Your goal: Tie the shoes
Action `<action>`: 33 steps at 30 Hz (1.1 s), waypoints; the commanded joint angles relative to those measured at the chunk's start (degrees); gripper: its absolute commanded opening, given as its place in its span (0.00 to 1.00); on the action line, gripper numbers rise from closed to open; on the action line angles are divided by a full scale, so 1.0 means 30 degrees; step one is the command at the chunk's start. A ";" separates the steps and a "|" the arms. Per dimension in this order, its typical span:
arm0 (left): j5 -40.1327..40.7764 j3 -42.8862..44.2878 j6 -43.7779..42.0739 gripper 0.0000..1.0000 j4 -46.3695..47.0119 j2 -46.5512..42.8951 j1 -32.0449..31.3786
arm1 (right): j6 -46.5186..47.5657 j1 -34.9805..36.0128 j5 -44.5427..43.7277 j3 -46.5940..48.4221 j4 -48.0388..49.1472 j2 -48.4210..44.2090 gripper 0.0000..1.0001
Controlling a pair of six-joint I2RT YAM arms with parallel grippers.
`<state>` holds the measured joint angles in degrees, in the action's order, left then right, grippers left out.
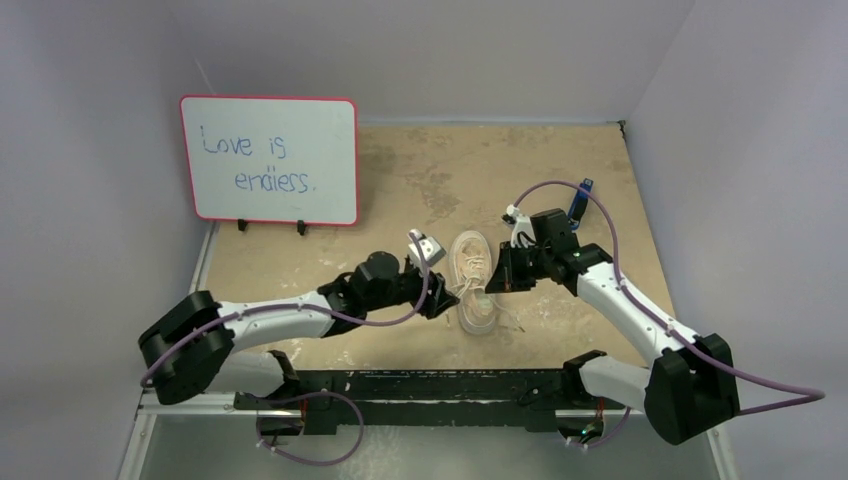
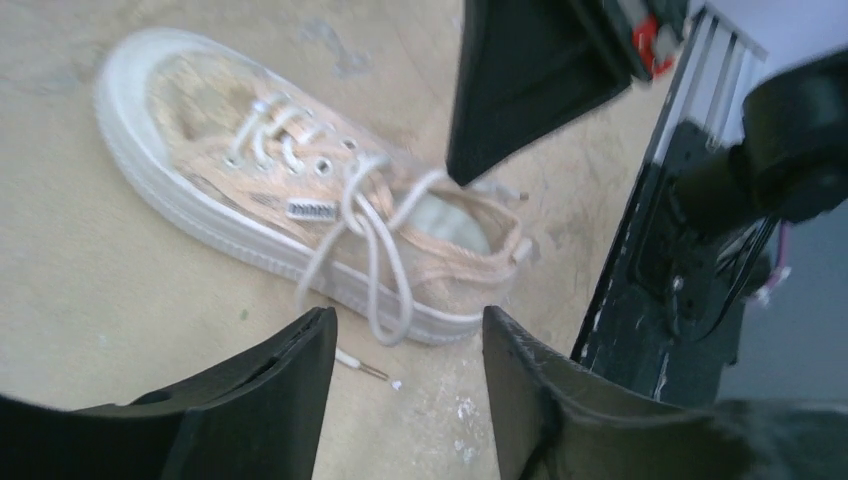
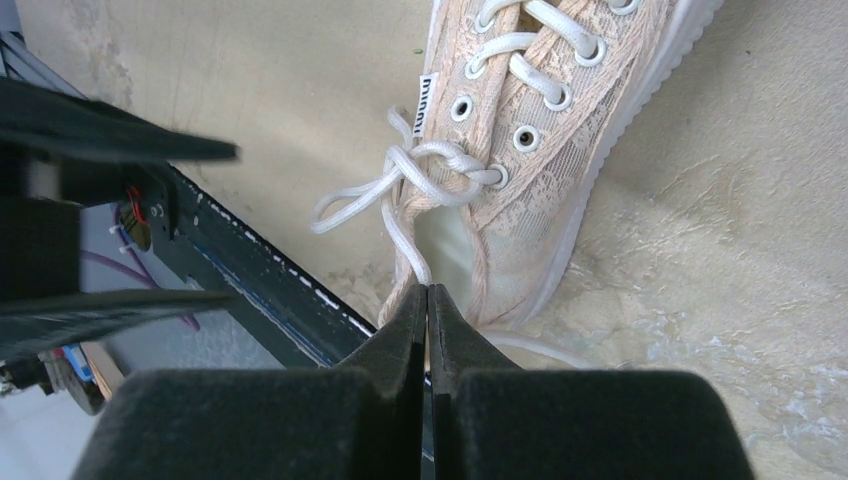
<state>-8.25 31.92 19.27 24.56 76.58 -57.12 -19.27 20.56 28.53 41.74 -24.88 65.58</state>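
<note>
Upright pink-beige sneaker (image 1: 474, 285); knotted laces (image 3: 430, 165)

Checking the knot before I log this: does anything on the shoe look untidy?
Yes. The laces on the sneaker are knotted only loosely; their loops droop over its side, no snug bow.

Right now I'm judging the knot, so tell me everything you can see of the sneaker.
The sneaker is small, low, pale pink lace-like fabric with a white sole, metal eyelets and white laces. It stands upright on the tan table. A knot sits at the top eyelets, one loop hanging off the side; one strand runs into the shut right fingers.
</note>
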 commanded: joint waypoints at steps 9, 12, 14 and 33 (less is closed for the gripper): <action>-0.5977 0.6167 0.0972 0.61 0.0709 0.4477 0.3526 | -0.0165 -0.0064 0.0282 -0.0289 0.0228 -0.0822 0.00; -0.7124 0.6232 0.1729 0.54 0.2691 0.6349 0.3594 | -0.0277 -0.0060 0.0225 -0.0283 0.0600 -0.0778 0.00; -0.7407 0.6074 0.2140 0.50 0.3577 0.6999 0.3680 | -0.0398 -0.0059 0.0136 -0.0254 0.0998 -0.0664 0.00; -0.7942 0.4327 0.2061 0.45 0.4805 0.7608 0.3829 | -0.1168 -0.0062 0.0939 -0.0439 0.2963 0.1126 0.00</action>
<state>-30.89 44.75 27.88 38.30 100.12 -45.82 -22.33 20.56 29.69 40.66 -18.02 68.75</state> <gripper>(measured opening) 0.456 0.004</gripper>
